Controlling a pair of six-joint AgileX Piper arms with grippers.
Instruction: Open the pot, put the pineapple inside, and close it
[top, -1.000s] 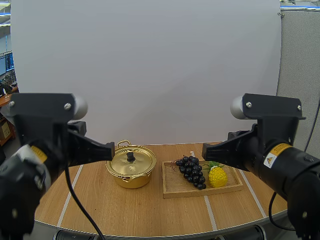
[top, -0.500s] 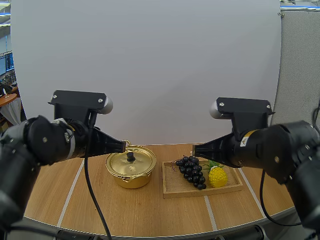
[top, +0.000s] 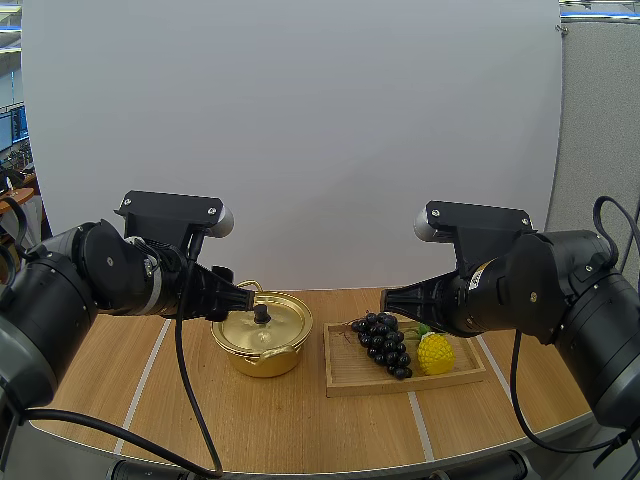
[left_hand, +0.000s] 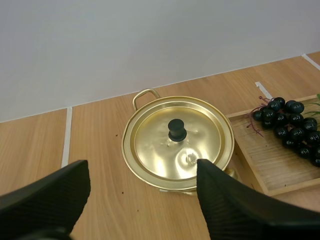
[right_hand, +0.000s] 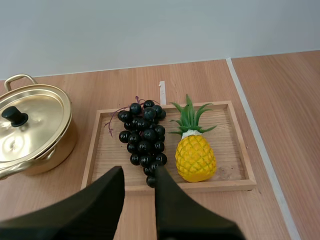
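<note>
In the high view, the gold pot (top: 262, 338) sits at lower centre on the table (top: 250, 420) with its lid (top: 268, 326) on. To its right is a wooden tray (top: 350, 381), holding the grapes (top: 383, 343) and, on their right, the pineapple (top: 434, 353). The left gripper (top: 244, 297) hangs at the pot's left rim. The right gripper (top: 389, 300) hangs above the grapes, left of the pineapple. A second ago both arms loomed at the frame's sides, and they have since reached inward. The pot and tray have not moved.

In the left wrist view, the fingers are spread wide, with the lidded pot between and beyond them.

In the right wrist view, the fingers are narrowly parted, reaching over the tray's near edge. The grapes lie beyond them and the pineapple just past the right finger.
</note>
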